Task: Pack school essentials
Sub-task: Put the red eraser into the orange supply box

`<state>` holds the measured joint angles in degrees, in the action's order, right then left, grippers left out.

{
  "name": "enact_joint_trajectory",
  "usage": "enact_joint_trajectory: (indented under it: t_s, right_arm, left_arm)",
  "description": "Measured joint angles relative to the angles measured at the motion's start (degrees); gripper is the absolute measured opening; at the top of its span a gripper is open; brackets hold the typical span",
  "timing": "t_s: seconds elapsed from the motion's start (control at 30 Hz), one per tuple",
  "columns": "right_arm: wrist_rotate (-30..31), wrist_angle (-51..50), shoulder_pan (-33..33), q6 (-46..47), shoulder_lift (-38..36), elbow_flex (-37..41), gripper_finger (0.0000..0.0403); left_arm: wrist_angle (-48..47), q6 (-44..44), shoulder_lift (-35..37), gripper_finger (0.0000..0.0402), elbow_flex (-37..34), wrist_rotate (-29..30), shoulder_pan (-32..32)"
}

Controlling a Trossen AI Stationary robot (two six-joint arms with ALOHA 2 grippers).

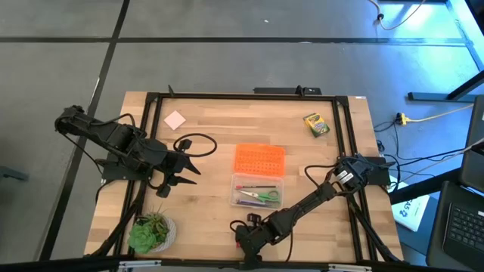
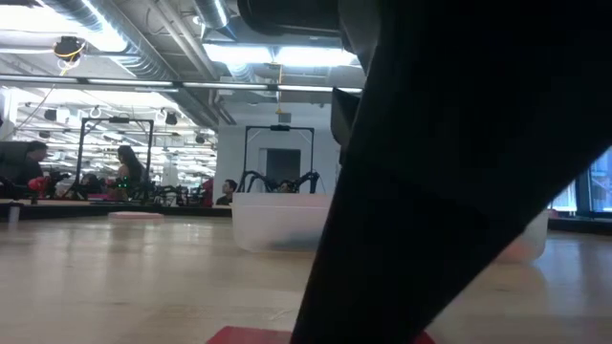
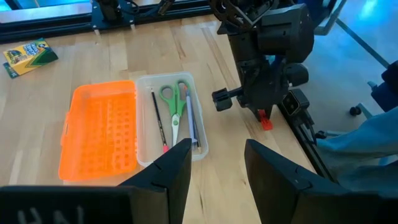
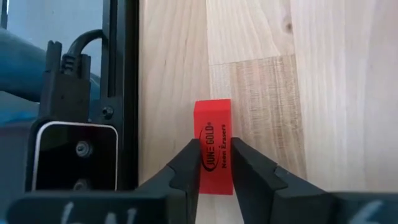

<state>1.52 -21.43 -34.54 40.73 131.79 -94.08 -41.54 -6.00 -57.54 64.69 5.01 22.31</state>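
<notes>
A small red eraser (image 4: 214, 124) lies on the wooden table close to its near edge, beside the black frame rail. My right gripper (image 4: 214, 144) is shut on it; from the left wrist view it appears as (image 3: 264, 115). In the middle of the table stands a clear box (image 1: 257, 193) holding green-handled scissors (image 3: 173, 102), a purple pen and thin pencils. Its orange lid (image 1: 259, 159) lies flat on the far side of it. A crayon box (image 1: 316, 125) and a pink note pad (image 1: 175, 119) lie at the back. My left gripper (image 3: 217, 162) hangs open above the table's left, holding nothing. My right gripper pinches the eraser's two long sides (image 4: 204, 152) between its two fingers (image 4: 186, 165), toward one end of the block. The fingers slant down from above and point along the eraser. The eraser lies flat on the table with its printed face up.
A potted plant (image 1: 151, 233) stands at the near left corner. Black frame rails (image 1: 344, 136) run around the table. The right arm fills much of the low view, with the eraser (image 2: 249, 336) at the bottom edge. People are in the room far behind.
</notes>
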Motion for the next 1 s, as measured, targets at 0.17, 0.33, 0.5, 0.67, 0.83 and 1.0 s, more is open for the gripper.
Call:
enact_joint_trajectory:
  t_s: [0.17,0.33,0.5,0.67,0.83,1.0]
  right_arm:
    - [-0.18,-0.27,0.22,-0.34,0.0,0.0,0.0094]
    - [-0.3,-0.03,0.23,-1.08,0.0,0.0,0.0121]
    - [-0.31,0.08,0.22,-3.59,0.0,-0.04,0.0157]
    - [0.83,-0.58,0.18,-4.32,0.0,-0.11,0.017]
    - [1.34,-1.3,0.15,-7.96,0.0,-0.13,0.016]
    - [-1.16,-2.9,0.29,-7.74,-0.05,-0.13,0.015]
  left_arm:
    - [-0.02,0.0,0.0,0.0142,0.0,0.0,0.0]
    - [-0.02,0.0,0.0,0.0142,0.0,0.01,0.0]
    - [-0.02,0.0,0.0,0.0142,0.0,0.01,0.0]
    - [-0.02,0.0,0.0,0.0142,0.0,0.01,-0.02]
    - [-0.02,0.0,0.0,0.0142,0.0,0.01,-0.02]
    - [-0.02,0.0,0.0,0.0142,0.0,0.01,0.0]
